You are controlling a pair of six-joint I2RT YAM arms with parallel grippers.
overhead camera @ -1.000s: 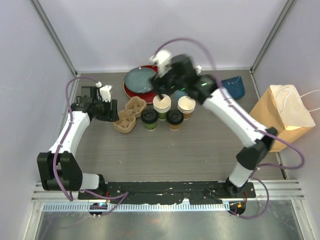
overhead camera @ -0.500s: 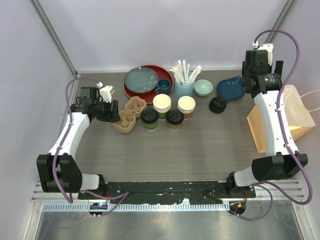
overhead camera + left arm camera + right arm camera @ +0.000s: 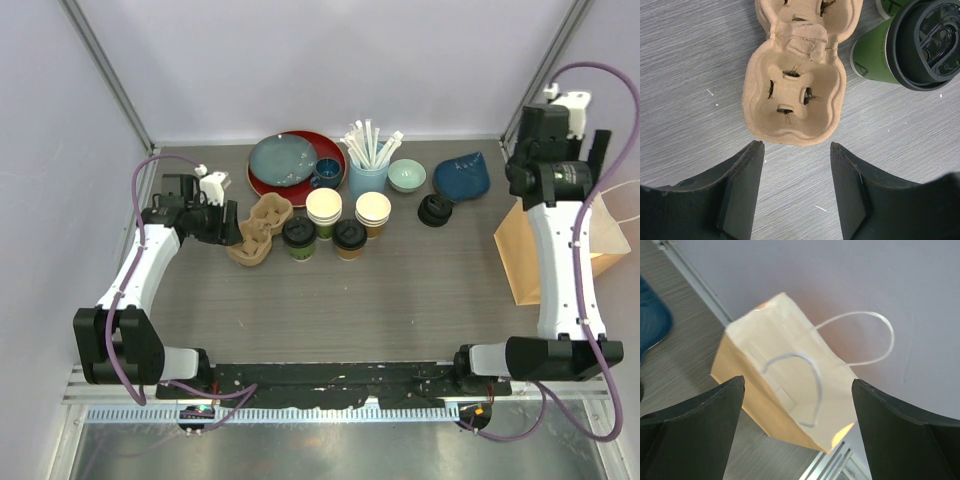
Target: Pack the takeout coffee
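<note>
Zero packed: green cup (image 3: 299, 238), brown cup (image 3: 350, 238) upright on bench (image 3: 380, 300) beside carrier (image 3: 792, 95). Right pincer (image 3: 797, 387) swung off cups, now above paper bag (image 3: 775, 385), released; left pincer (image 3: 796, 146) released at carrier. Points to bag first.

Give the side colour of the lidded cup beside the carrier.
Green cup, clearest in the left wrist view.

A grey wood-grain tabletop (image 3: 380, 300) lies under the left pincer (image 3: 796, 150) and spreads away to its right. Pale lilac walls close three sides: the back wall (image 3: 330, 60) beyond both pincers, the left wall (image 3: 50, 200) outboard of the left pincer, the right wall (image 3: 900, 285) facing the right pincer (image 3: 797, 382). Slanting metal posts (image 3: 110, 75) mark the far corners. The light is soft and even.
</note>
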